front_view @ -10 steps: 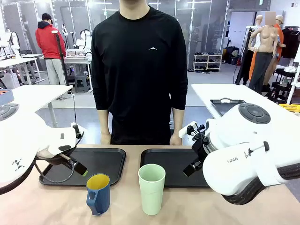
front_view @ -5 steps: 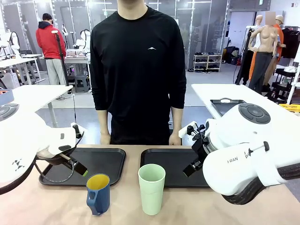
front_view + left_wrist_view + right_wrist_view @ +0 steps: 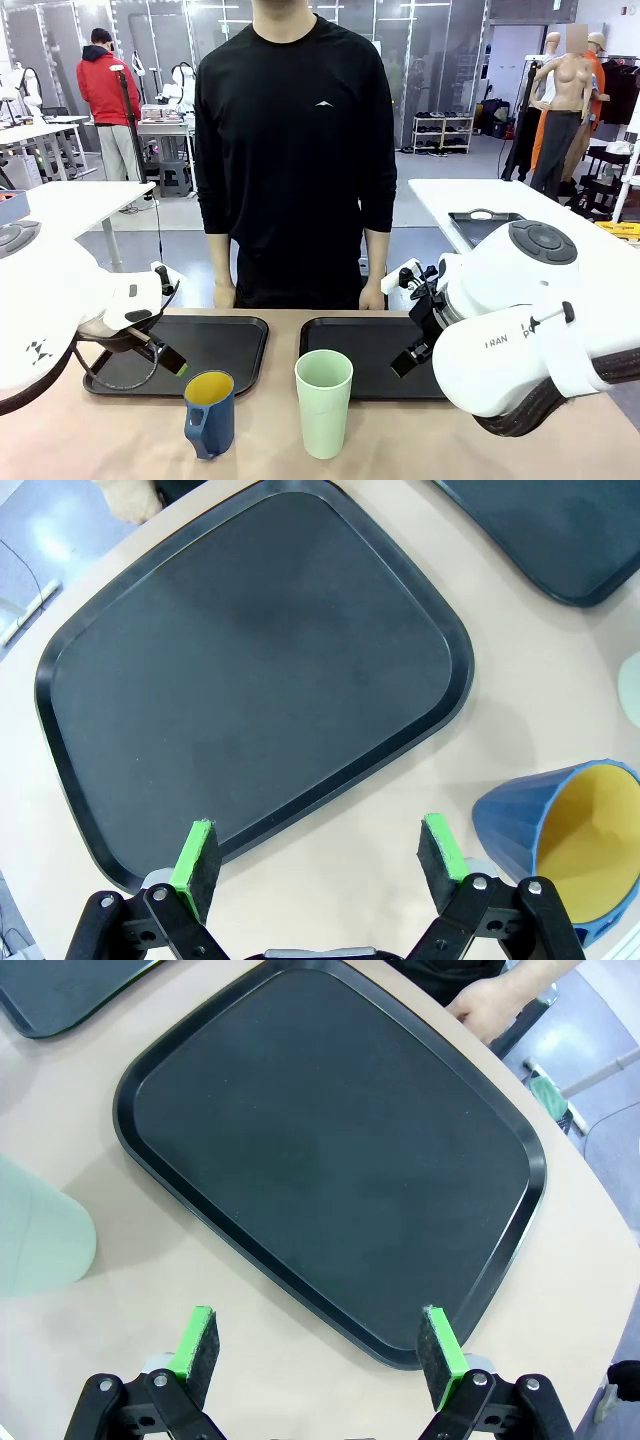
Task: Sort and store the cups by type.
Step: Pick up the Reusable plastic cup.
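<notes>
- Two cups on the desk, both upright with mouths up and long axes vertical: one dark blue cup (image 3: 209, 413) with a yellow inside, one taller pale green tumbler (image 3: 323, 402).
- Side by side toward the near edge of the desk (image 3: 420, 445), close but apart, blue one on the robot's left.
- Blue cup just in front of the near right corner of the left tray (image 3: 225, 340); its handle seems to face the near edge.
- Tumbler in front of the near left corner of the right tray (image 3: 365, 350), roughly in line with the gap between the trays.
- Two black trays, side by side toward the far edge, with a strip of bare desk between them and flat floors showing from rim to rim.
- Two grippers, one over each tray's near rim.
- Left gripper (image 3: 318, 832): fingers spread wide, gripping nothing, blue cup just beside one finger.
- Right gripper (image 3: 318, 1320): fingers likewise wide apart, gripping nothing, tumbler off to one side.
- Two hands of a person at the far edge, one (image 3: 224, 295) behind the left tray, one (image 3: 374, 297) behind the right.
</notes>
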{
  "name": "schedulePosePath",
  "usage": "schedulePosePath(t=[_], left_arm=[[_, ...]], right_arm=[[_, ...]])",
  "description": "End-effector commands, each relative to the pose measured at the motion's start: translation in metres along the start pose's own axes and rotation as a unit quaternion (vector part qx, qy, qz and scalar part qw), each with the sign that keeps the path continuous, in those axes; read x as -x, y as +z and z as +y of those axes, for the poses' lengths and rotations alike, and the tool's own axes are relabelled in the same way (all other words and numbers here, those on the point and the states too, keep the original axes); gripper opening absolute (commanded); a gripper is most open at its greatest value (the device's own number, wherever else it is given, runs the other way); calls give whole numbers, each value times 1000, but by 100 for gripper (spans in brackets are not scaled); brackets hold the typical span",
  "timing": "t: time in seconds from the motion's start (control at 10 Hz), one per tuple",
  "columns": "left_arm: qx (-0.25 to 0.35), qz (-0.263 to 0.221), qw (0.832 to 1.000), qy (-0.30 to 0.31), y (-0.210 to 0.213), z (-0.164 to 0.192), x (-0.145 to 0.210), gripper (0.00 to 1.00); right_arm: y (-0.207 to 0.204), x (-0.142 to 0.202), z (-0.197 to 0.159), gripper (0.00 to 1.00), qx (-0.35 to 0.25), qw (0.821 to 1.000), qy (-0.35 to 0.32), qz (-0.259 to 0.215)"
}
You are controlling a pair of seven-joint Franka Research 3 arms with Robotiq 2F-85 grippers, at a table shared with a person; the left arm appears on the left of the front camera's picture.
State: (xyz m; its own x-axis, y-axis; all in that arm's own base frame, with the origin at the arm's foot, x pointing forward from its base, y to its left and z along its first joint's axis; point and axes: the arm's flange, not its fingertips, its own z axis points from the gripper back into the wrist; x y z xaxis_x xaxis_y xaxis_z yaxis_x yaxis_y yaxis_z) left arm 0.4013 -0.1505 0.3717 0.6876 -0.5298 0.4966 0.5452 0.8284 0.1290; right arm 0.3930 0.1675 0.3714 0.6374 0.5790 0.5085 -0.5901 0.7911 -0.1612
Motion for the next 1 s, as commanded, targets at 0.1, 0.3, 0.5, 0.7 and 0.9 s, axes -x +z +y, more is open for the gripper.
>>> schedulePosePath(t=[0.1,0.3,0.5,0.7,0.9], left_arm=[[0,0,1000,0,0,0,0,100],[0,0,1000,0,0,0,0,100],[2,6,1000,14,7,-1,-2,100],[-22,5,999,27,46,-12,-16,100],[-31,-30,999,20,89,-27,-32,100]], right_arm=[[0,0,0,100,0,1000,-1,0],[0,0,0,100,0,1000,-1,0],[9,-2,1,100,-2,1000,-1,2],[53,-16,8,100,13,1000,-22,-6],[105,-31,20,100,49,998,-40,-17]])
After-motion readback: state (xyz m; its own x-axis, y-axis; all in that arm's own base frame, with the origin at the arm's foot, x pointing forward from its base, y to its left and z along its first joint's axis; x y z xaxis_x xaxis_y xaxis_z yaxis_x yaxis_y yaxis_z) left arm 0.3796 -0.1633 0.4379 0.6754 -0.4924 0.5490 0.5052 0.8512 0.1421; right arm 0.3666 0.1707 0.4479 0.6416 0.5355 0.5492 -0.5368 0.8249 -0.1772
